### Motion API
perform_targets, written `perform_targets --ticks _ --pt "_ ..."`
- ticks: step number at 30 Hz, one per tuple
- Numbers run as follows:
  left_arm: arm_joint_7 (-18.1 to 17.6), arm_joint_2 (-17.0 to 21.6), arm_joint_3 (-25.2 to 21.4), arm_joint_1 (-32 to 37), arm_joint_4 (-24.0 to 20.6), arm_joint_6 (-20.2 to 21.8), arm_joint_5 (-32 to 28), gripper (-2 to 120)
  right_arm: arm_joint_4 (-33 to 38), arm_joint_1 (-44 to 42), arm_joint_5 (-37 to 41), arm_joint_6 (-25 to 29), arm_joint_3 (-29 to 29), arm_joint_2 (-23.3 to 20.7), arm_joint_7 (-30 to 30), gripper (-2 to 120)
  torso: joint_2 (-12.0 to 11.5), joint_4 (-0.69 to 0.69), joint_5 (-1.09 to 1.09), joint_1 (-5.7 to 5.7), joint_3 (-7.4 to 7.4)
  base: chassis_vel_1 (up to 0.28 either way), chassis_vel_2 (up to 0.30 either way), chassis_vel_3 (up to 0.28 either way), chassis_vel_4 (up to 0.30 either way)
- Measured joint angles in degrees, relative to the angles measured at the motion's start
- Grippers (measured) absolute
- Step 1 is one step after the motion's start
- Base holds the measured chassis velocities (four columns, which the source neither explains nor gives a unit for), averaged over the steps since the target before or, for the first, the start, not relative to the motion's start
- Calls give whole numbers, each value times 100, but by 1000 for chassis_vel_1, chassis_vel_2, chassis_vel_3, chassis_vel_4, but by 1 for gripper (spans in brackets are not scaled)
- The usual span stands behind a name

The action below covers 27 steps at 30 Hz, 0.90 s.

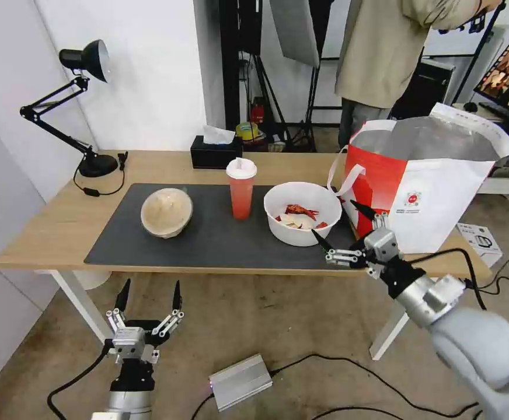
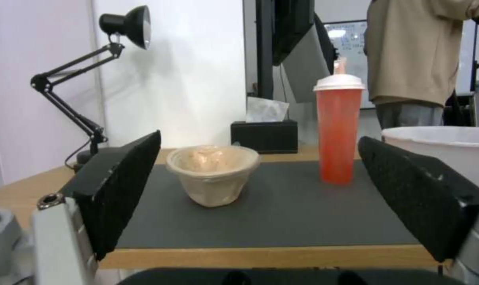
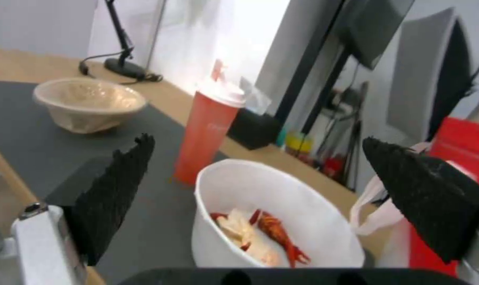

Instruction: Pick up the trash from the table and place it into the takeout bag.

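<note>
On the dark mat [image 1: 208,239] of the table [image 1: 50,227] stand a beige bowl [image 1: 166,212], a red cup with a white lid [image 1: 241,189] and a white bowl [image 1: 302,213] holding red and tan scraps. To their right the takeout bag [image 1: 429,181] stands open on the table's right end. My right gripper [image 1: 336,220] is open at the front right of the white bowl [image 3: 271,198], between it and the bag [image 3: 461,146]. In front of the table, a little above its top, my left gripper [image 1: 151,291] is open and faces the beige bowl [image 2: 213,174] and the cup [image 2: 338,130].
A black desk lamp [image 1: 85,105] and a black tissue box [image 1: 215,151] stand along the table's back edge. A person stands behind the bag. On the floor lie a silver box [image 1: 240,382] and cables. A small white box [image 1: 479,242] sits right of the table.
</note>
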Motion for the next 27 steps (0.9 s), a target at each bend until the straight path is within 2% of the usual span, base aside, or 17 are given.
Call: perform_targets --ticks 7,11,22,27 --pt "14 -48 -8 89 -9 9 -6 100 -108 455 751 -310 -225 -433 -103 100 0 1 0 0 0 0 0 0 0" --pt "32 -34 5 136 -5 29 -29 100 -140 836 1359 -659 -461 -817 -240 100 0 0 -1 0 0 0 0 0 0" --pt "68 147 17 15 -107 229 -272 100 -192 1467 1830 -925 -1056 -1440 -393 100 0 0 0 0 0 0 0 0 0" --pt "87 348 13 -124 -55 300 -462 100 -325 1959 1913 -996 -1534 -1691 -435 100 0 0 -2 0 0 0 0 0 0"
